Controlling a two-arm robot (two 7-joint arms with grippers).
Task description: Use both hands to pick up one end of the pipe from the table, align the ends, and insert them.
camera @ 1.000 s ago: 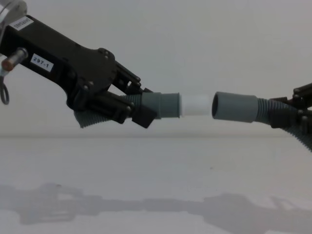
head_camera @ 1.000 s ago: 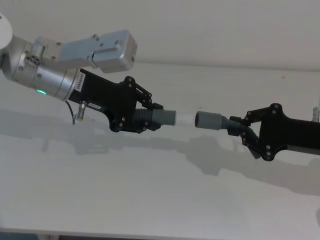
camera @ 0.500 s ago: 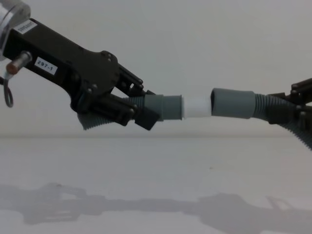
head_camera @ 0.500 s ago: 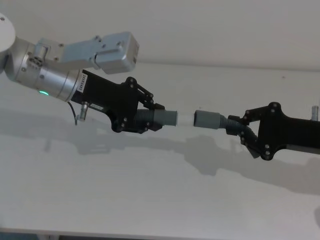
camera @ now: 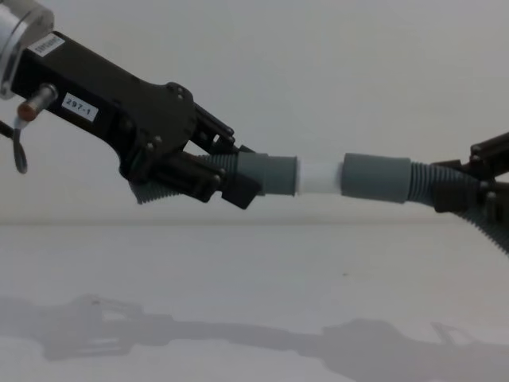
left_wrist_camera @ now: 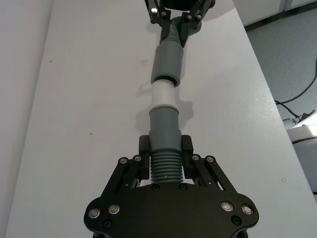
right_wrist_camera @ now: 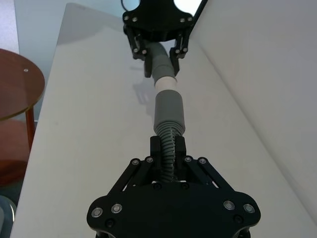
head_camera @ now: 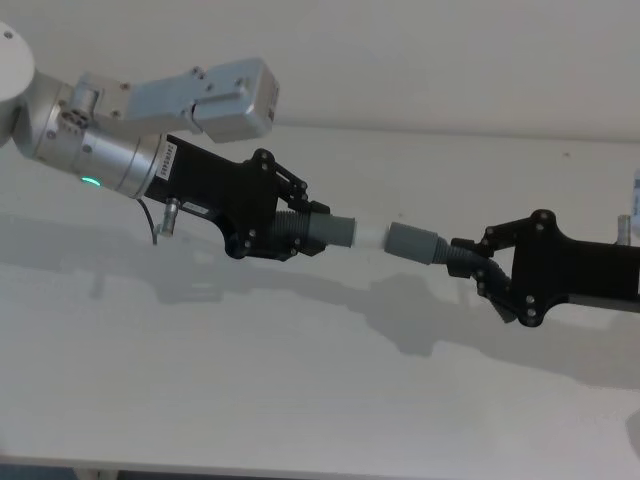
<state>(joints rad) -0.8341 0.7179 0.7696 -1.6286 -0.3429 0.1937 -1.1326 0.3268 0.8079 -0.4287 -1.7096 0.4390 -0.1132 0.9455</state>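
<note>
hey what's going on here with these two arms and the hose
The robot is joining two hose pieces in mid-air above the table. Its left end effector is shut on the piece with the white tip; its right end effector is shut on the piece with the grey socket. The tip meets the socket's mouth, roughly lined up, but most of the white is exposed, so it is not fully seated.

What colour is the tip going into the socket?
White tip, clearest in the left wrist view.
</note>
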